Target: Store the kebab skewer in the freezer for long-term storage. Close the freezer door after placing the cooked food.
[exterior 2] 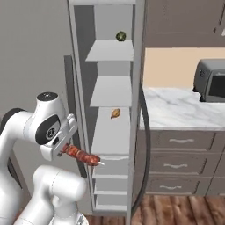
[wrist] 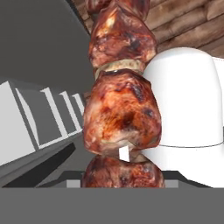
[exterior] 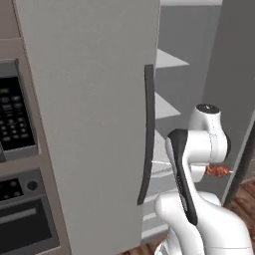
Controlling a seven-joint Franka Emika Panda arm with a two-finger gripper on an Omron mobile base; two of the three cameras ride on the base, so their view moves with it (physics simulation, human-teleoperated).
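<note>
My gripper (exterior 2: 65, 147) is shut on a meat chunk at one end of the kebab skewer (exterior 2: 82, 155). The reddish-brown meat chunks point toward the open freezer (exterior 2: 112, 132), just in front of its lower white shelves. From the left base view the kebab skewer (exterior: 217, 171) peeks out to the right of my white arm. In the hand view the kebab skewer's (wrist: 120, 113) meat runs up the middle, close to the lens. The freezer door (exterior: 94, 124) stands swung open at the right, its dark bar handle (exterior: 148, 134) on the far side from my arm.
A dark green item (exterior 2: 121, 36) rests on the top freezer shelf and a brown one (exterior 2: 115, 114) lower down. Right of the freezer are a marble counter (exterior 2: 176, 110) with a toaster oven (exterior 2: 211, 81) and drawers. A black oven panel (exterior: 15, 114) stands left of the door.
</note>
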